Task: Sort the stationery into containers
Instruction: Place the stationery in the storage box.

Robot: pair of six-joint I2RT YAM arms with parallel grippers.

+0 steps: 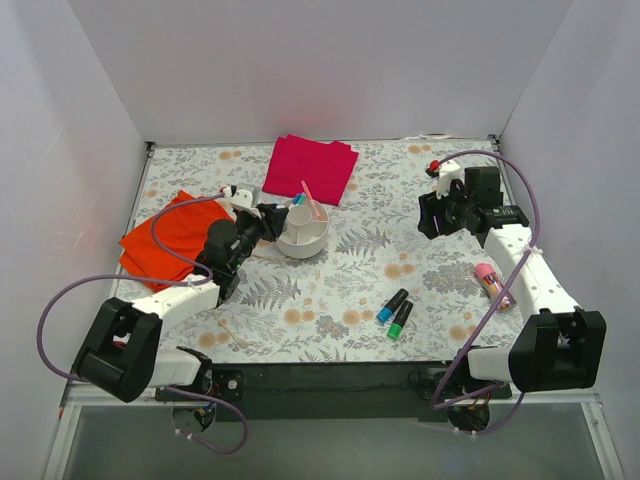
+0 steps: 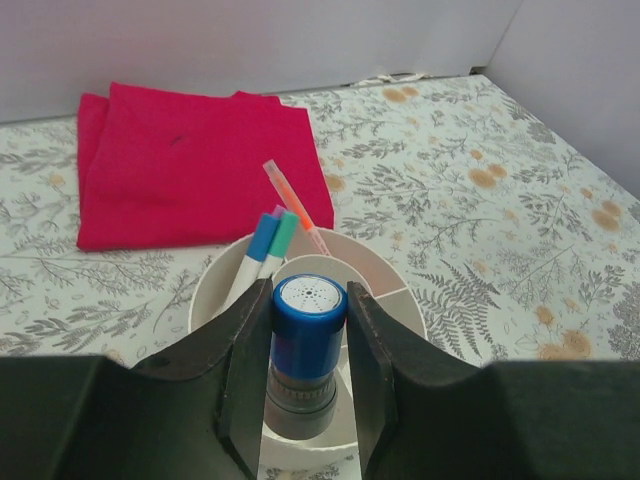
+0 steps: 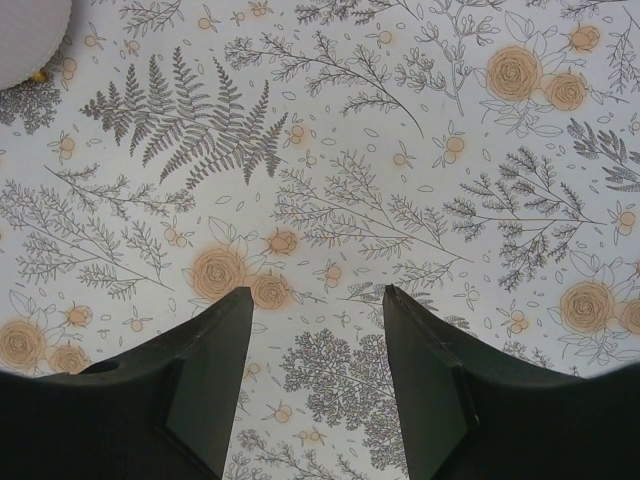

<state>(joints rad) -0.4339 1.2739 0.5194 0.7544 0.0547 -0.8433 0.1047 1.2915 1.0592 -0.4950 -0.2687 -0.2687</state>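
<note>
The left tool (image 2: 308,335) grips the blue-topped stub (image 2: 309,310) upright over the white dish (image 2: 215,275), which sits left of middle toward the table's far edge. It looks set to drop into a compartment apart from the pens (image 2: 265,245). The right tool (image 3: 315,330) hangs part open and empty near the right edge. The blue-capped marker (image 1: 392,305) and green-capped marker (image 1: 400,320) lie by the near edge, the pink tube (image 1: 493,282) by the right edge, all unsorted.
</note>
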